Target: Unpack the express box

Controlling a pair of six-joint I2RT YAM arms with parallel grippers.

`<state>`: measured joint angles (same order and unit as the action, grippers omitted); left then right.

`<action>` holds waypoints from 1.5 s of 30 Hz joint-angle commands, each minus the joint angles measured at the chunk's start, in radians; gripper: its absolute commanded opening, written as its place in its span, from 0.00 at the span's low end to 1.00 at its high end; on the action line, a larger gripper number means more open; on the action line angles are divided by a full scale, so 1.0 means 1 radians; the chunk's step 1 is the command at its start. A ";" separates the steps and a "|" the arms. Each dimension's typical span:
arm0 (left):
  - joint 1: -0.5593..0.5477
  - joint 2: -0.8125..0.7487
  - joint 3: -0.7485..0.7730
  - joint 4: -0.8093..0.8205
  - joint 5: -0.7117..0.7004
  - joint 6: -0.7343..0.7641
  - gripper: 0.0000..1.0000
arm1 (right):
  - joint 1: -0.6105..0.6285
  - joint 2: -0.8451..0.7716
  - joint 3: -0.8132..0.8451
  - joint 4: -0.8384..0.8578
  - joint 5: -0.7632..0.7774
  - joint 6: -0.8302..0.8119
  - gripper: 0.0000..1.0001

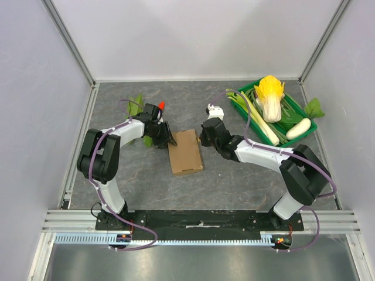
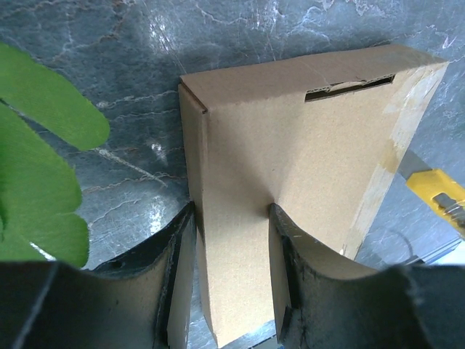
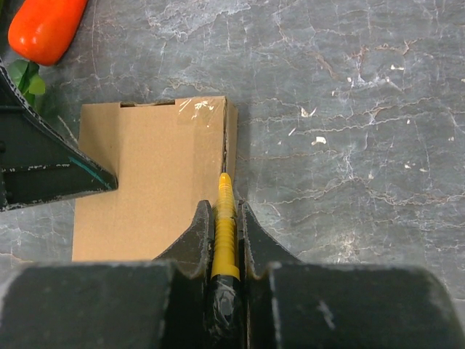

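Observation:
The express box (image 1: 187, 155) is a thin brown cardboard box lying flat on the grey table between my two arms. My left gripper (image 1: 170, 140) is shut on its far left corner. In the left wrist view the box (image 2: 305, 160) runs between both fingers (image 2: 285, 269), with a slot cut along its far edge. My right gripper (image 3: 226, 218) is shut on a yellow utility knife (image 3: 226, 233). The knife's blade tip lies along the right edge of the box (image 3: 145, 189), by a patch of clear tape. The same knife (image 2: 436, 195) shows beyond the box in the left wrist view.
A green crate (image 1: 309, 127) at the back right holds a cabbage (image 1: 270, 96), a leek and a white radish. Green leaves (image 1: 136, 105) and an orange carrot (image 1: 161, 105) lie behind the left gripper; the carrot (image 3: 45, 27) also shows in the right wrist view. Walls enclose three sides.

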<state>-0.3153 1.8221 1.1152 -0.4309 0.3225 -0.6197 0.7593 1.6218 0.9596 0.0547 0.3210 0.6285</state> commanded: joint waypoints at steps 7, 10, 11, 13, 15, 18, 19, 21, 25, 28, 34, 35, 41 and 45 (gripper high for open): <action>0.002 0.063 -0.012 -0.068 -0.094 -0.086 0.08 | 0.029 -0.030 0.014 -0.134 -0.050 0.013 0.00; 0.004 0.063 -0.011 -0.068 -0.082 -0.106 0.07 | 0.034 -0.042 0.027 -0.171 -0.053 0.010 0.00; 0.004 0.063 -0.011 -0.069 -0.080 -0.118 0.07 | 0.035 -0.049 0.030 -0.182 -0.053 0.011 0.00; 0.004 0.063 -0.011 -0.068 -0.080 -0.127 0.06 | 0.040 -0.056 0.039 -0.211 -0.054 0.010 0.00; 0.004 0.063 -0.012 -0.066 -0.077 -0.144 0.05 | 0.040 -0.062 0.044 -0.240 -0.054 0.008 0.00; 0.004 0.059 -0.017 -0.060 -0.071 -0.169 0.04 | 0.043 -0.066 0.056 -0.266 -0.060 -0.003 0.00; 0.004 0.059 -0.017 -0.057 -0.072 -0.175 0.04 | 0.044 -0.069 0.056 -0.269 -0.066 -0.006 0.00; 0.004 0.059 -0.018 -0.054 -0.076 -0.187 0.04 | 0.044 -0.076 0.056 -0.283 -0.072 -0.015 0.00; 0.005 0.060 -0.023 -0.051 -0.074 -0.201 0.04 | 0.046 -0.100 0.057 -0.312 -0.079 -0.033 0.00; 0.007 0.062 -0.025 -0.046 -0.074 -0.206 0.04 | 0.048 -0.120 0.053 -0.335 -0.086 -0.046 0.00; 0.015 0.051 -0.031 -0.040 -0.082 -0.215 0.04 | 0.058 -0.158 0.039 -0.377 -0.097 -0.053 0.00; 0.015 0.051 -0.032 -0.039 -0.082 -0.216 0.04 | 0.064 -0.160 0.038 -0.394 -0.096 -0.055 0.00; 0.019 0.046 -0.048 -0.031 -0.082 -0.232 0.03 | 0.075 -0.195 0.024 -0.450 -0.122 -0.059 0.00; 0.021 0.040 -0.054 -0.031 -0.089 -0.241 0.03 | 0.081 -0.212 0.018 -0.483 -0.145 -0.061 0.00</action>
<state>-0.3069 1.8336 1.1065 -0.4305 0.3534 -0.8001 0.8234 1.4559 0.9863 -0.3504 0.2352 0.5747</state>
